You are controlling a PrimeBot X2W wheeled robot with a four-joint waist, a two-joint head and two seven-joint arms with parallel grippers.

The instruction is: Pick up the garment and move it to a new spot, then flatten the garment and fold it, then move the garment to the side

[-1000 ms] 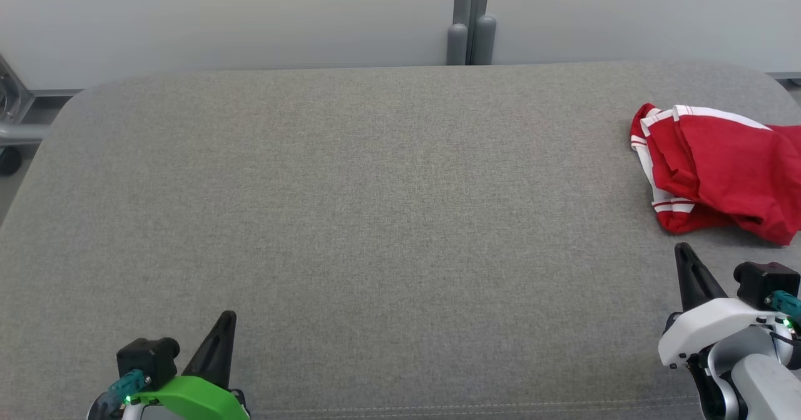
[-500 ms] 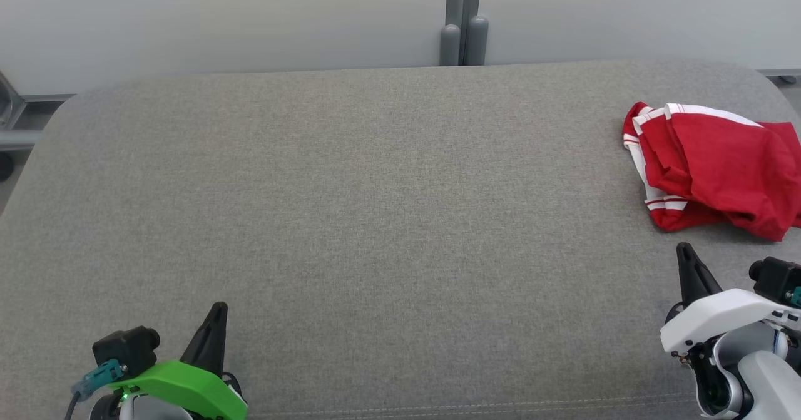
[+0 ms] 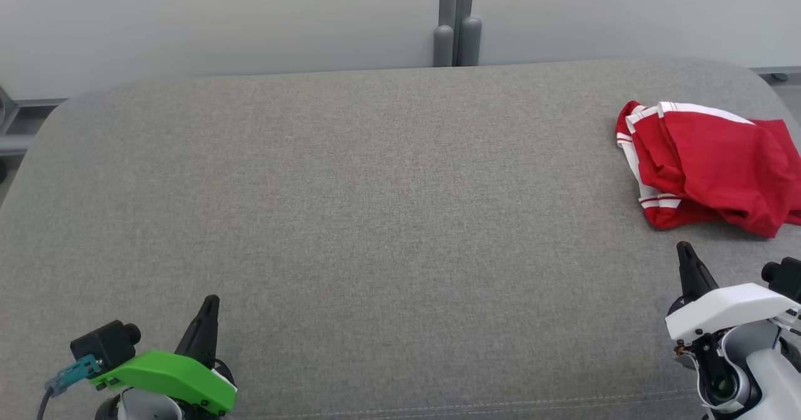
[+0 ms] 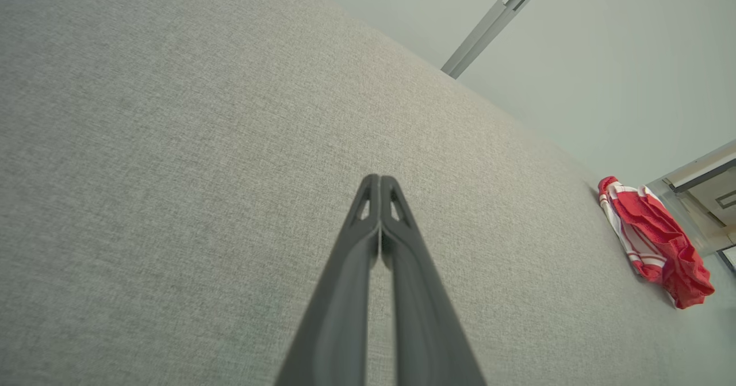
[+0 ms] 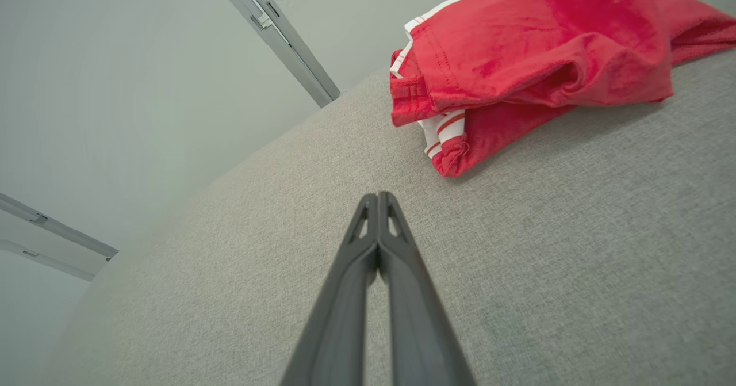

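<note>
Rightward, loosely folded red garment (image 3: 713, 169) on grey upholstered surface (image 3: 375, 220)

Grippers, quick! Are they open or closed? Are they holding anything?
Left gripper: closed, fingers together, holding nothing.
Right gripper: closed, holding nothing, short of the garment.

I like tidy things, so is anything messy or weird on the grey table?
Yes: the red garment lies folded in a somewhat uneven packet near the right edge of the grey table, white stripes mostly flat along the folded edges. Nothing looks torn or spilled. The left pincer and right pincer are shut, touching nothing.
</note>
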